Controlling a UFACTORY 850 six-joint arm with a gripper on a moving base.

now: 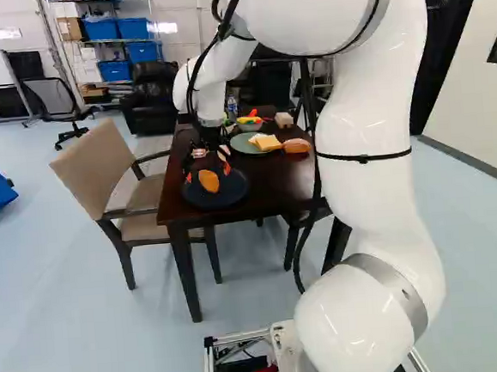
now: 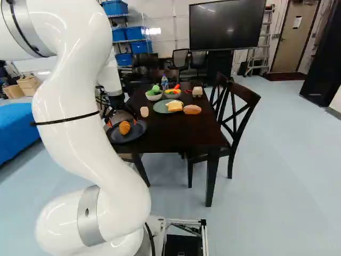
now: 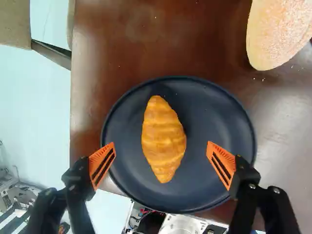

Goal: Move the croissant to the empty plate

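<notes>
Croissant (image 3: pixel 164 139) sat on dark plate (image 3: pixel 214 117), likely delivered.
You had fingers (image 3: pixel 101 165) wide open, empty, probably to clear its sides.

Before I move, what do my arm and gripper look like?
The arm is glossy white, with thick rounded segments, a grey band near the base, thin black straps and black cables outside. The gripper is black, with two fingers whose orange pads have black slots.
</notes>
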